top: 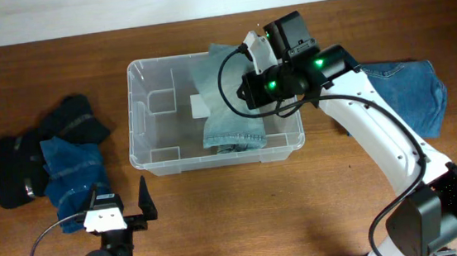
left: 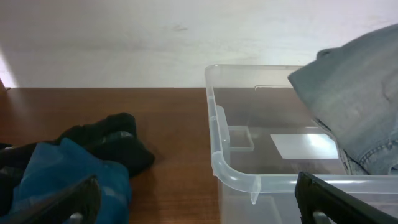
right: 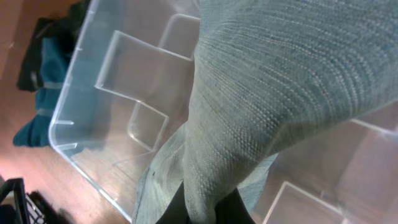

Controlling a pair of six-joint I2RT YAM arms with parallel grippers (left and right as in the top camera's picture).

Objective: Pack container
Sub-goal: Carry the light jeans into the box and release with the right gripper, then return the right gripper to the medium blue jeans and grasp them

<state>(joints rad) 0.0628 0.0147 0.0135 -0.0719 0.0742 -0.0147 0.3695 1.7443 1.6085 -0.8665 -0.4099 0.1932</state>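
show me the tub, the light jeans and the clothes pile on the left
tub (top: pixel 161 134): overhead, bare floor at its left end
light jeans (top: pixel 233 128): overhead, lower fold inside the tub
clothes pile (top: pixel 73 168): overhead, blue garment on top

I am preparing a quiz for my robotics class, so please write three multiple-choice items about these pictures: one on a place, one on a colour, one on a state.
1. Where are the light blue jeans?
A. Partly inside the container
B. On the table, left of the container
C. Under the container

2. What colour is the garment lying on the table to the right of the container?
A. Red
B. Blue
C. White

3. How do the jaws of the left gripper stand?
A. Shut on a sock
B. Shut on the container's rim
C. Open, holding nothing

Answers: 1 A, as the overhead view shows them draped down into the tub; 2 B, as blue denim lies there; 3 C, as its two fingers stand apart with nothing between them.
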